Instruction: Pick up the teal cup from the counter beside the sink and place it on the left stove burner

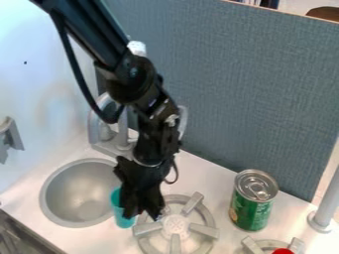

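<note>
The black fingers [145, 216] are standing apart, with a modest gap, and are pointing down close beside a teal cup [122, 218]. The cup is partly hiding behind them, so whether they are touching it, one cannot tell. Probably they are hanging so low for reaching its smooth, rounded wall. Beside them, a round, dull grey basin [78, 198] and a grey burner [175, 225] with thick spokes are lying. Farther away, a green can [250, 211] with shiny metal lid is standing upright on the white desk [208, 176].
</note>
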`<state>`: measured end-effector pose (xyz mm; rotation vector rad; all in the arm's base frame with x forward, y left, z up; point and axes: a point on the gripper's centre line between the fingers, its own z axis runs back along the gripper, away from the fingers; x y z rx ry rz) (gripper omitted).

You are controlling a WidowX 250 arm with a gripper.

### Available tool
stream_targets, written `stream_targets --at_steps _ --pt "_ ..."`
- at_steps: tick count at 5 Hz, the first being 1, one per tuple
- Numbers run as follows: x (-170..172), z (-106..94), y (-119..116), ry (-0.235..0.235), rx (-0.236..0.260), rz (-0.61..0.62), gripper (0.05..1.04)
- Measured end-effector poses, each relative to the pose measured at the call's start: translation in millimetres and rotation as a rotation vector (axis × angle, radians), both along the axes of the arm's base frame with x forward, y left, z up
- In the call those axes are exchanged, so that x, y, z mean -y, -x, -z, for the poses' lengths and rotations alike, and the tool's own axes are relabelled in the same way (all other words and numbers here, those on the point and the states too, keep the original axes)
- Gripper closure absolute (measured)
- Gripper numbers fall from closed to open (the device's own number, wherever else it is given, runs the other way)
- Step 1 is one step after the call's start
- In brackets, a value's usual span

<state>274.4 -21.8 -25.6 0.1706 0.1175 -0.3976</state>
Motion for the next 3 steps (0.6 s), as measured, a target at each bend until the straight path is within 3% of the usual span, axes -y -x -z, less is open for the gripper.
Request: stream_targets --at_steps 1,3 --pt "15 -10.0 -16 0.016 0.026 0.030 0.983" --pt "24 3.4 -32 0.036 0.022 0.096 0.983"
